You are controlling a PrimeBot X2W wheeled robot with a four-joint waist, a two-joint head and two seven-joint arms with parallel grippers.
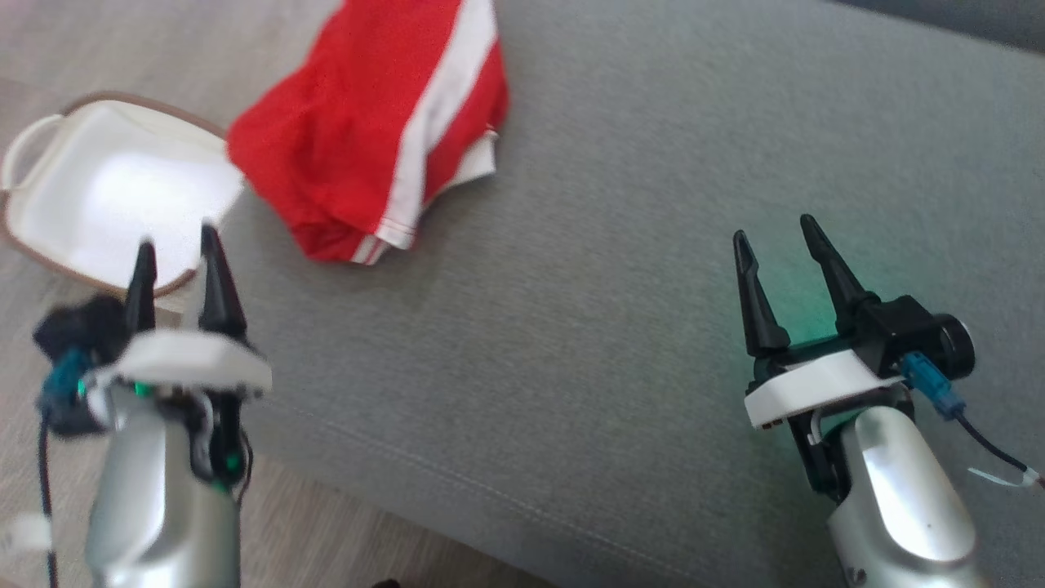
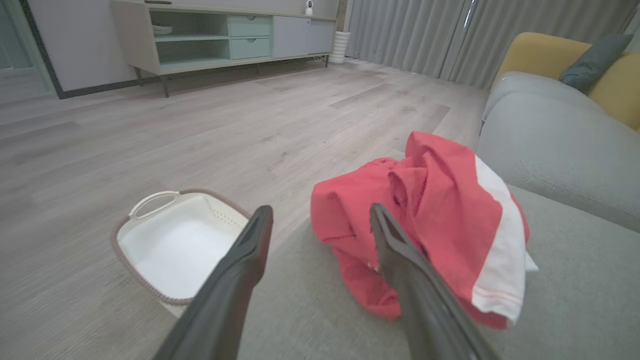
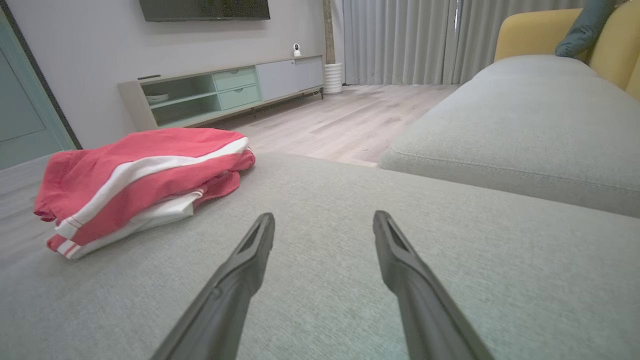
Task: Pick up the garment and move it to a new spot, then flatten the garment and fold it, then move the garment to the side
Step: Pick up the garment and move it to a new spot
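A white plastic basket with a brown woven rim (image 1: 106, 188) sits on the pale wood-plank floor (image 1: 49, 49), just beside the grey fabric sofa (image 1: 653, 204).

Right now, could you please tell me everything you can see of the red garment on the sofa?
The red garment is soft, matte cloth with a broad white stripe and white trim at the hem. It lies as a loosely folded stack of layers, not spread flat, at the edge of the grey sofa cushion, which alone touches it. The left gripper and the right gripper are open and apart from it.
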